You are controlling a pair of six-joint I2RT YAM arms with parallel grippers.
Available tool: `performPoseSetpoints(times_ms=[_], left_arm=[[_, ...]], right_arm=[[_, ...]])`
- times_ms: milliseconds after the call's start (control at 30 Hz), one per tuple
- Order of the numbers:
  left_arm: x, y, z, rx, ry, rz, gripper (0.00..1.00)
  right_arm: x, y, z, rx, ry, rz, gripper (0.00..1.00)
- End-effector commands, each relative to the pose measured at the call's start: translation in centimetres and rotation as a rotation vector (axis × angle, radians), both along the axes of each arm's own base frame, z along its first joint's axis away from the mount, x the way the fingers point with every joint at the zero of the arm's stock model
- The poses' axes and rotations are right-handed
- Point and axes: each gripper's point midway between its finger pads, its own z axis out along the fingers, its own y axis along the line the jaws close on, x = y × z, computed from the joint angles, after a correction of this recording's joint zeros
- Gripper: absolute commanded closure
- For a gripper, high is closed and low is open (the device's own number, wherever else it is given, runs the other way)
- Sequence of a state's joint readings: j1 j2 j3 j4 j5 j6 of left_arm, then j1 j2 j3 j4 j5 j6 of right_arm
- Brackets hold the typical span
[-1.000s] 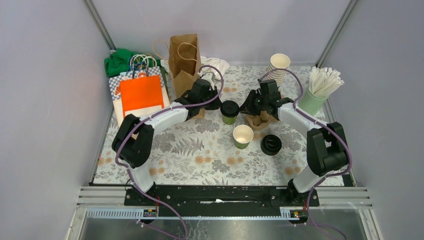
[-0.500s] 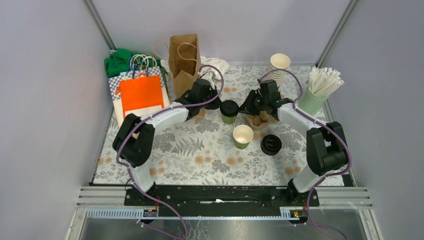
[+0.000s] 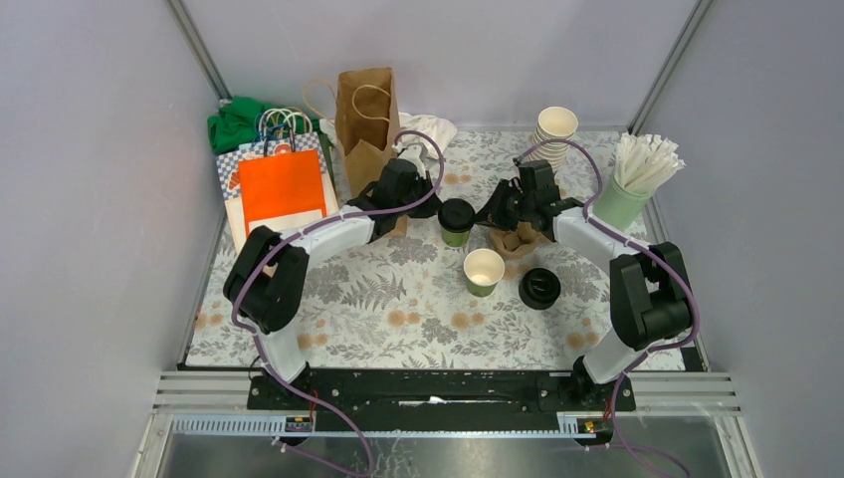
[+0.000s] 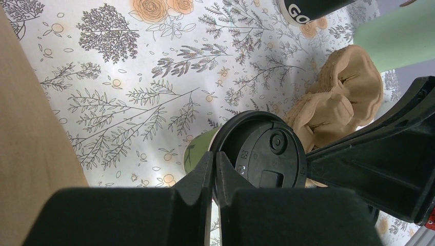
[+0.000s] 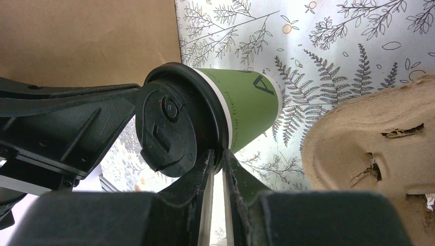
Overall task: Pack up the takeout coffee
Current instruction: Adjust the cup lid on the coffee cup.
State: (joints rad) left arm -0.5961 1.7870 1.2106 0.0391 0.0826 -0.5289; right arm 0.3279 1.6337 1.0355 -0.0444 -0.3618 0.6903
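From above, the lidded green cup [image 3: 457,221] is found on the desk [image 3: 378,299] exactly where it was a second ago. The left claw [image 3: 430,204] is set at its left and the right claw [image 3: 490,214] at its right. Nothing else is shifted; only the claws are drawn in tighter on the cup. The lid is therefore judged to be in the course of being pressed home, and no cup is packed yet. The pulp cup carrier [image 3: 516,241], just right of that cup, is seen empty. An open green cup [image 3: 483,270], nearer the arms than that cup, shows only its white inside, and a loose black lid [image 3: 538,288] is laid further right. The brown paper bag [image 3: 365,119] stands behind and to the left; its inside is hidden.

In the left wrist view, the left claw is closed to a thin slit at the rim of the black lid [image 4: 267,154]; whether the rim is nipped cannot be told.

In the right wrist view, the right claw is closed on the lid's rim, with the empty carrier beside the cup.
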Motion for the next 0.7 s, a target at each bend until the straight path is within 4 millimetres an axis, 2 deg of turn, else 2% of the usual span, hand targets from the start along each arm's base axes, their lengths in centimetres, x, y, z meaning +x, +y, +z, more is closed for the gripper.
performPoseSetpoints(times_ms=[0, 667], left_arm=[[-3.1, 1.8, -6.4, 0.120, 0.174, -0.015, 0.94], [-4.9, 2.5, -9.4, 0.182, 0.262, -0.046, 0.95]], right_arm=[[-1.2, -0.8, -2.5, -0.053, 0.062, -0.003, 0.83], [-1.5, -1.0, -3.0, -0.066, 0.073, 0.002, 0.83]])
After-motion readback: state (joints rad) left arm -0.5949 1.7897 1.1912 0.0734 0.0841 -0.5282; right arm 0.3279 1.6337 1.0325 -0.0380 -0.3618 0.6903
